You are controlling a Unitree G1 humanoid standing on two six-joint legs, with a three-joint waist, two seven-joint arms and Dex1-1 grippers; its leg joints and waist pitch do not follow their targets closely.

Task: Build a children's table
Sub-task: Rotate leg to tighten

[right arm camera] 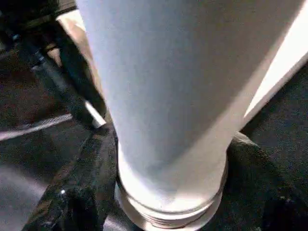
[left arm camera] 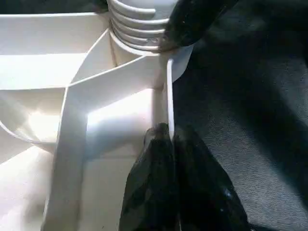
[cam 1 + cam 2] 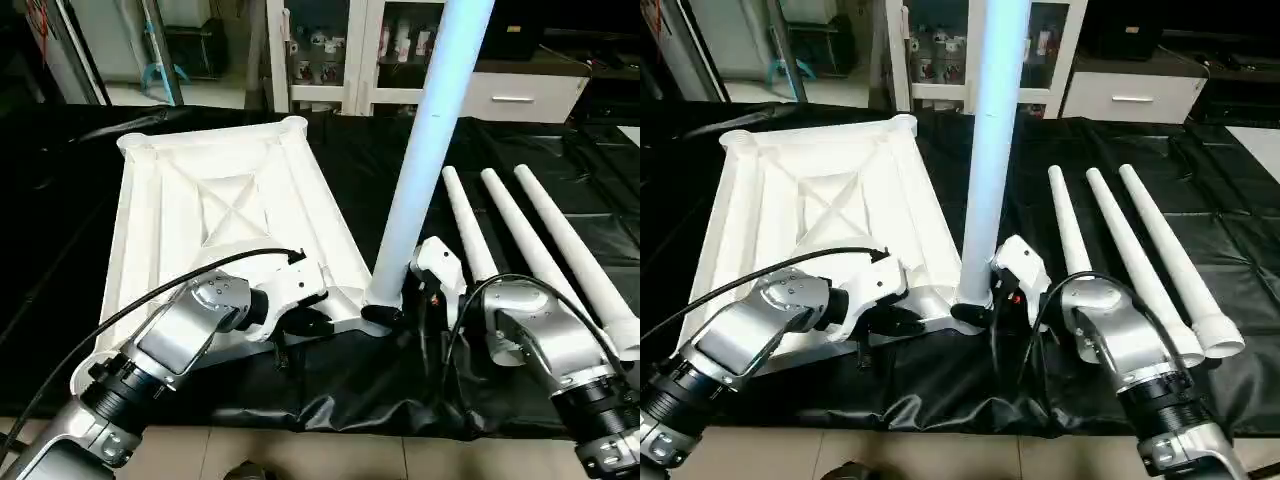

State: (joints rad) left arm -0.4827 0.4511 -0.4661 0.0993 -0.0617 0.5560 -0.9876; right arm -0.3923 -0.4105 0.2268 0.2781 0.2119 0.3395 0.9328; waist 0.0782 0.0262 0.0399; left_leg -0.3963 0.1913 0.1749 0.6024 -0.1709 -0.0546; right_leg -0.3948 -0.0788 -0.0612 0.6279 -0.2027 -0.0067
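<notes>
Tabletop (image 3: 170, 210): white plastic, smooth, slight sheen, ribbed underside. Legs (image 3: 530, 235): same smooth white plastic; upright leg (image 3: 430, 140) w/ ridged threads at base. Work surface (image 3: 500, 170): black sheet, wrinkled, semi-glossy. Forearms (image 3: 545, 335): silver metal, satin.

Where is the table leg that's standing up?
In the left eye view, the upright leg stands in the tabletop's near right corner socket. The right gripper is around its base, and three more legs lie to its right.

text: none legible | labels: none | numbers: none
</notes>
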